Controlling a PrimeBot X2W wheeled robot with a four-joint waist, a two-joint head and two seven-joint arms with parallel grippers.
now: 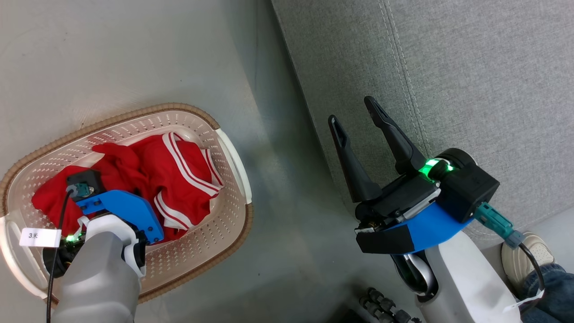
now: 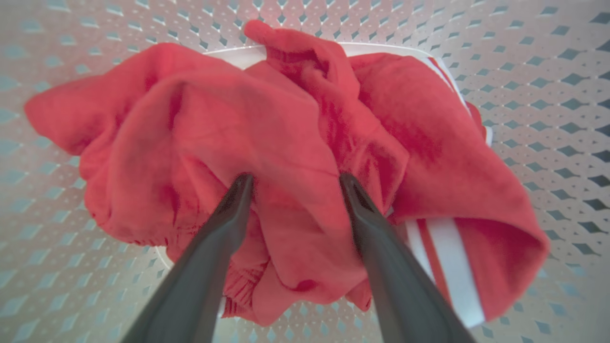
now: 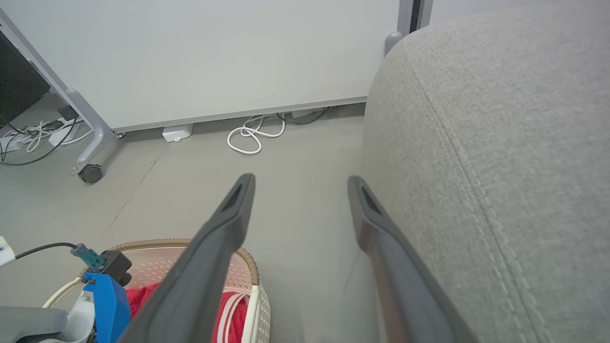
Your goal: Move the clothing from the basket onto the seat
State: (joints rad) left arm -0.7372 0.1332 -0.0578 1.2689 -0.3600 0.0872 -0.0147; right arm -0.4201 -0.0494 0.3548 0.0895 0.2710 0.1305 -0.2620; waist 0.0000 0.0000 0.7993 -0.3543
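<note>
Reaching into basket, left hand spread

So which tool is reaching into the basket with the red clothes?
The left tool: it points down, open, at the red clothing inside the basket. The right tool hangs open by the grey seat, holding nothing.

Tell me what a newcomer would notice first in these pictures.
The bright red clothing jumps out, heaped in the cream basket on the floor at the head view's lower left. The left gripper is down in the basket, its open fingers straddling a fold of the cloth. To the right, the open right gripper hangs empty at the edge of the big grey seat.
</note>
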